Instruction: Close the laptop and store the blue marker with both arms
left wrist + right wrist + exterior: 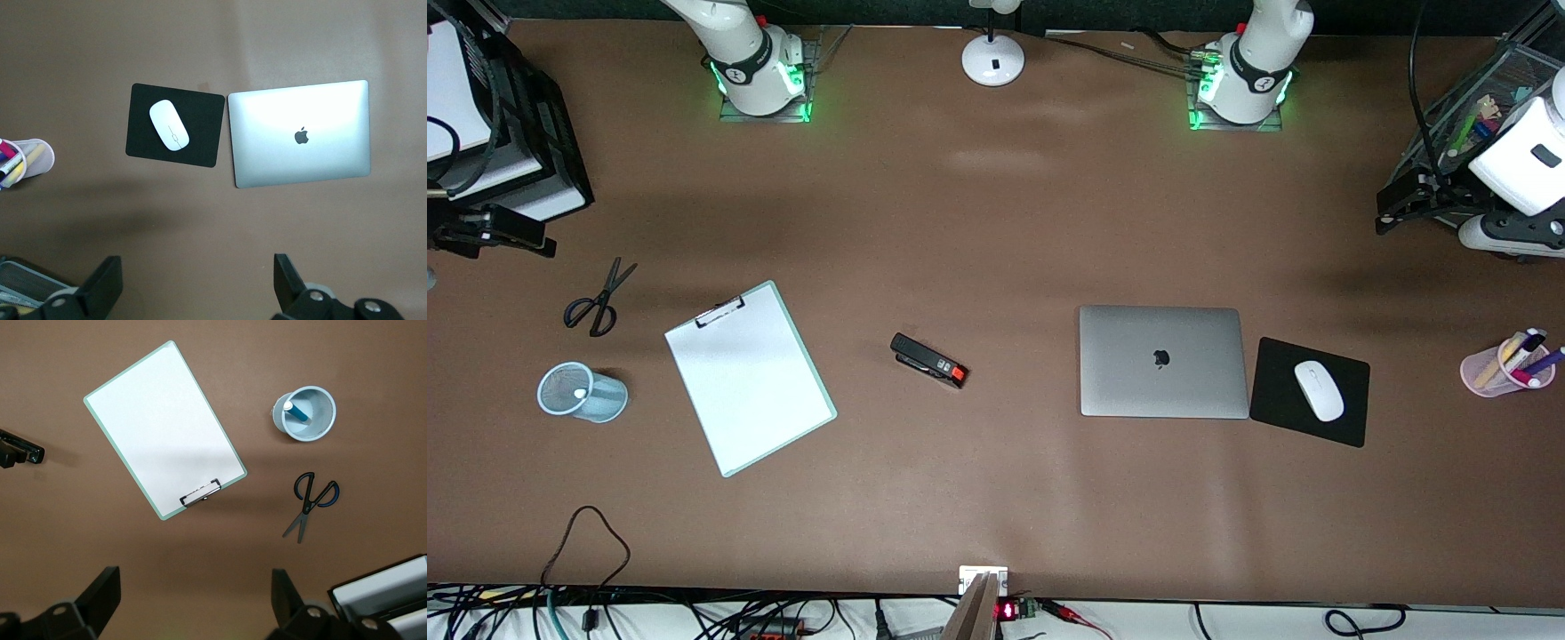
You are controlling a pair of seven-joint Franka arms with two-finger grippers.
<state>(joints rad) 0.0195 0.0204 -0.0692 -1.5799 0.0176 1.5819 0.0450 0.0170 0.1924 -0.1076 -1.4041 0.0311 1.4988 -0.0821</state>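
Front camera looks down over the whole table [996, 222]; both wrist cameras look straight down from high.

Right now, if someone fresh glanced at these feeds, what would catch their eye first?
Probably the laptop, lying shut with its apple logo up, beside the black mouse pad carrying a white mouse toward the left arm's end. Next, the white clipboard toward the right arm's end, with the blue marker standing in the pale blue mesh cup beside it. The left gripper and right gripper both hang open above.
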